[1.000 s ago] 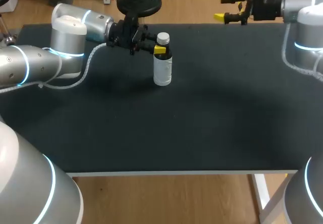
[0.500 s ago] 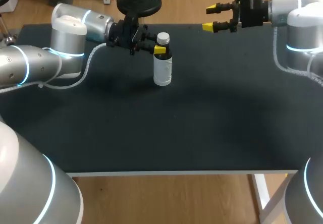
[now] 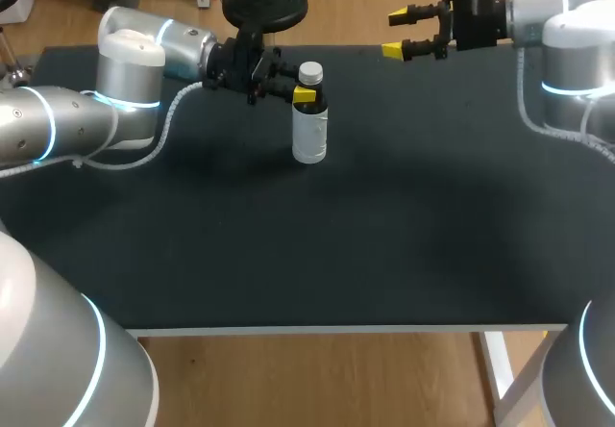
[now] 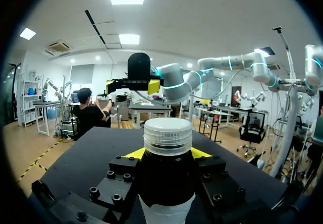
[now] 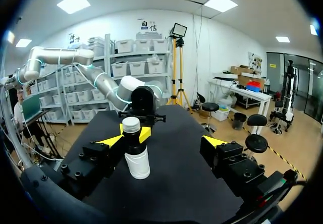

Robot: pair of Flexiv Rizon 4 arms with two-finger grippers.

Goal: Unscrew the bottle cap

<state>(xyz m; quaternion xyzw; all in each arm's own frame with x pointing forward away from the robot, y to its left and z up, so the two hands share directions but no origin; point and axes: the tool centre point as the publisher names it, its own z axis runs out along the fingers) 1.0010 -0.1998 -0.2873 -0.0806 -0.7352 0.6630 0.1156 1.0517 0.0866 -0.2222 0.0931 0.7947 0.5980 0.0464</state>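
Observation:
A small bottle (image 3: 309,131) with a white label, dark neck and white cap (image 3: 309,71) stands upright at the back of the black table. My left gripper (image 3: 304,92) comes in from the left and is shut on the bottle's neck just below the cap. In the left wrist view the cap (image 4: 167,135) rises between the yellow fingertips (image 4: 132,154). My right gripper (image 3: 396,33) hovers open at the back right, well apart from the bottle. In the right wrist view the bottle (image 5: 137,159) stands ahead of the right gripper (image 5: 163,141), nearer one finger.
The black tabletop (image 3: 384,244) stretches wide in front of the bottle toward the front edge (image 3: 346,330). Its far edge runs just behind the bottle and under my right gripper.
My right arm has swung left and slightly down toward the bottle, jaws still wide. The left gripper and the bottle have not moved.

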